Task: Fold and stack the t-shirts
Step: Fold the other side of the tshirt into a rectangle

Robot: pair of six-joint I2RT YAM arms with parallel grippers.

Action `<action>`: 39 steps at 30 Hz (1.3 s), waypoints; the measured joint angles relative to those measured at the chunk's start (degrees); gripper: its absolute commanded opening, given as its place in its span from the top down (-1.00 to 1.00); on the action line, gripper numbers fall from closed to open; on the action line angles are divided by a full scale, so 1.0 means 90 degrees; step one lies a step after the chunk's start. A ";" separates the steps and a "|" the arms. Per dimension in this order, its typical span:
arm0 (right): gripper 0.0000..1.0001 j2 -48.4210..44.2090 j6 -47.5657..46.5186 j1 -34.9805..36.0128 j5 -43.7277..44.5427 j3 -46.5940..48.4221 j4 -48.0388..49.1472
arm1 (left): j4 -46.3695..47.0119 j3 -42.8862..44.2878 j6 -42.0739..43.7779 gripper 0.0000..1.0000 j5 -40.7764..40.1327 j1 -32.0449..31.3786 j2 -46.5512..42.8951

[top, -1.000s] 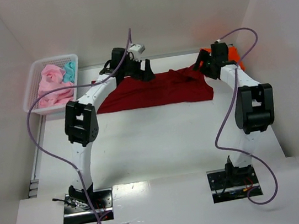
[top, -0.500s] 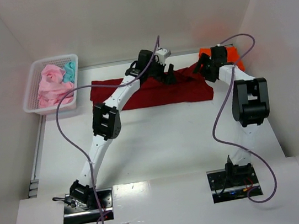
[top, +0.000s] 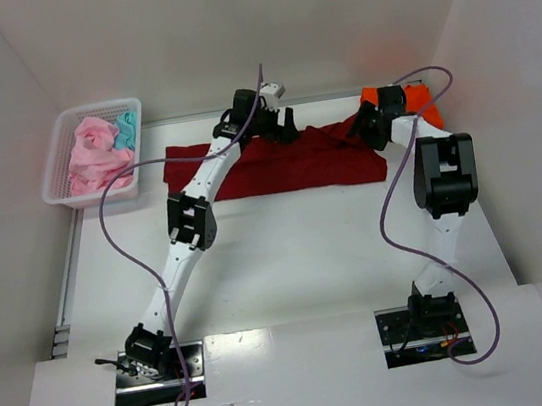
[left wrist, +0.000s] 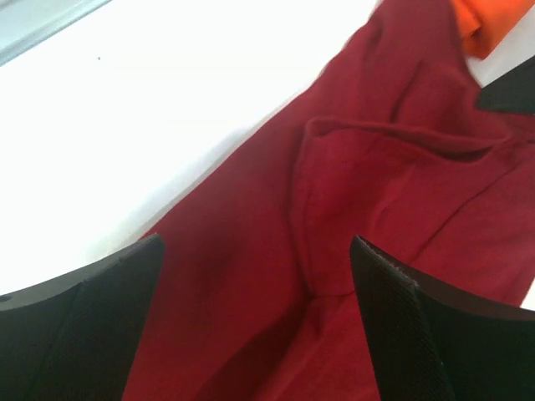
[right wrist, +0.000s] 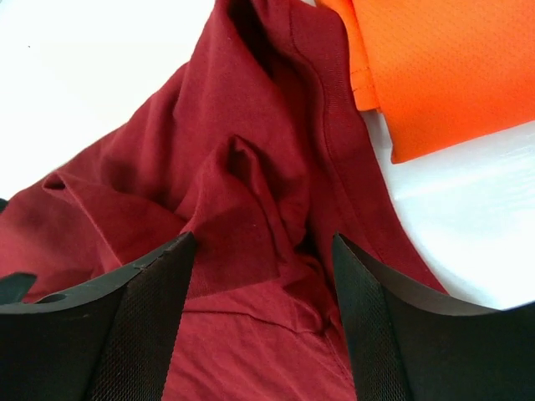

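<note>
Dark red t-shirt [top: 285,161] spread lengthwise along the far side of the table [top: 298,250], rumpled at its right end, right up against the orange t-shirt [top: 422,101] in the far right corner. Left gripper [left wrist: 257,242] low over the shirt's middle, jaws wide, a fold of cloth beneath and nothing pinched. Right gripper [right wrist: 263,238] at the rumpled end, jaws apart astride a raised ridge of red cloth, not clamped on it as far as visible. Likely trouble there: closing on that ridge means seizing several layers at once, dragging up a wad instead of a clean edge, and so a crooked fold. Could also snag the orange hem, so close by, and pull that shirt askew. On the left, easy to close on nothing above the cloth, or merely to push up a wrinkle. Mismatched holds apt to twist the shirt on lifting. Counted: one dark red t-shirt, one orange, one teal t-shirt [top: 126,130], a heap of pink t-shirts [top: 97,152] of untellable number, both colours in the one white basket [top: 94,198] at far left; two grippers.
</note>
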 measured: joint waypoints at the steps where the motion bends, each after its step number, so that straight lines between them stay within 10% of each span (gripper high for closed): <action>1: -0.43 0.0005 0.0000 0.0000 -0.0015 0.0027 -0.0022 | -0.0051 0.0049 0.0010 -0.98 0.0032 0.0027 0.0046; 19: -0.43 -0.0384 0.0010 -0.0002 -0.0418 0.0325 -0.0228 | -0.0755 0.0192 0.0969 -0.98 0.1234 -0.0117 0.0126; 39: -0.43 -0.0306 0.0396 0.0168 -0.0668 -0.0323 0.0051 | -0.1372 0.0270 0.1375 -0.98 -0.0032 -0.0430 0.0124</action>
